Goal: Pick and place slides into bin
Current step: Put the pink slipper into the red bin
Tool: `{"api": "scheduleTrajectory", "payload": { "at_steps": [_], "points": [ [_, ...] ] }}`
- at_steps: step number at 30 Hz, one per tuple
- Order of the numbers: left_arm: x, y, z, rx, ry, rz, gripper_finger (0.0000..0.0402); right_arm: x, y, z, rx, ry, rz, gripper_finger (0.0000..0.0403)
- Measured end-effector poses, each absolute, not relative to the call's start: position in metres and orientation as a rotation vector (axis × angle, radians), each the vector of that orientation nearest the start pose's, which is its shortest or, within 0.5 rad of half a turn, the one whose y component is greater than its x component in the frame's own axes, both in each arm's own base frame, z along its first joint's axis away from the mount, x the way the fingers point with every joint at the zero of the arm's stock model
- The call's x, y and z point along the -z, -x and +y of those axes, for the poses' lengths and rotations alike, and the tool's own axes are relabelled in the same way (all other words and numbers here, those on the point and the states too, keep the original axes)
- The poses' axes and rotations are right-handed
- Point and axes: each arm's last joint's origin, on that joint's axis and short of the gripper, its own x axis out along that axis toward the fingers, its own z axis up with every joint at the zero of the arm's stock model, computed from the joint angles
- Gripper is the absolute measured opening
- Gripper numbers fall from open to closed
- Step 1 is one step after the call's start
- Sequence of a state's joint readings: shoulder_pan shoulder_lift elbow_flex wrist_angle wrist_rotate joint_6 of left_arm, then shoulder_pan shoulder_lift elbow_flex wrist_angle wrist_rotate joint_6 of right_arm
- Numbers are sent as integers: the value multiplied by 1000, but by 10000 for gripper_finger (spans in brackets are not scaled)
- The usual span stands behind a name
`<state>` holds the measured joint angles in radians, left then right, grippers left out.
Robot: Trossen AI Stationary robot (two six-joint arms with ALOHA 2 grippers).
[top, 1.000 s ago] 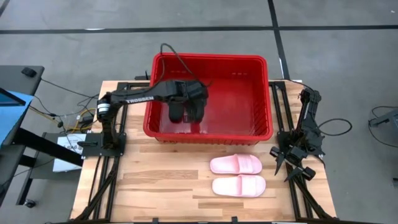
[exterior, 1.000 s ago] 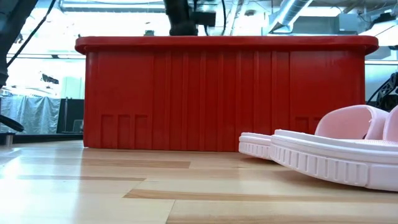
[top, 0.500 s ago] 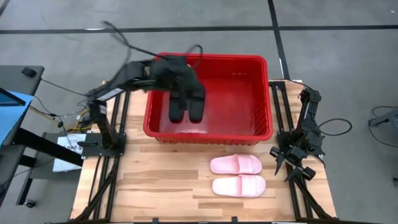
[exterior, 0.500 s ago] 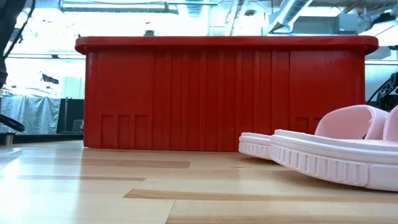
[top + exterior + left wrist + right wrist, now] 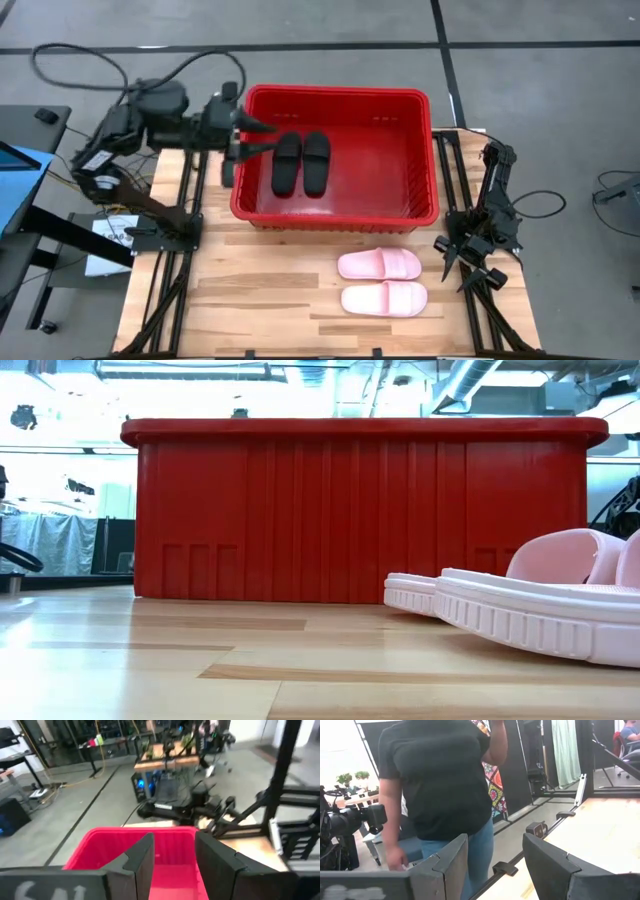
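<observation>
The left gripper (image 5: 243, 140) hangs spread and empty at the bin (image 5: 420, 100) rim, both black slides (image 5: 301, 163) just ahead inside. The pink slides (image 5: 381, 281) lie close together on the table, nearer the parked right gripper (image 5: 462, 262), also spread. Reaching them, the left arm risks clipping the rim.

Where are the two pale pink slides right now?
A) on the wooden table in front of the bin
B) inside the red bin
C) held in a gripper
A: both pink slides lie on the bare table, outside the bin, which holds only the black pair.

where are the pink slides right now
In the high view, both pink slides lie side by side on the table, just in front of the red bin, toward the right arm's side.
</observation>
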<state>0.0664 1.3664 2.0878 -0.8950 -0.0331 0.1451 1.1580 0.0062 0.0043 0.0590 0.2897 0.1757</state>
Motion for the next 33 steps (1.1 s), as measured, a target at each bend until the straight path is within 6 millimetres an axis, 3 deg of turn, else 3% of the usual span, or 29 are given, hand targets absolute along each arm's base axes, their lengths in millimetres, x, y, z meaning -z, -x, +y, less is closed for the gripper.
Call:
{"api": "scheduleTrajectory", "payload": {
  "at_steps": [6, 23, 33],
  "points": [
    [-520, -181, 3, -89, -58, 92, 133, -170, -46, 85, -870, -203, 32, 182],
    [-364, -146, -13, 1, 127, -184, 133, -170, -46, 85, -870, -204, 32, 182],
    [-298, -122, -12, -36, 196, -242, 133, -170, -46, 85, -870, -204, 32, 182]
  ]
}}
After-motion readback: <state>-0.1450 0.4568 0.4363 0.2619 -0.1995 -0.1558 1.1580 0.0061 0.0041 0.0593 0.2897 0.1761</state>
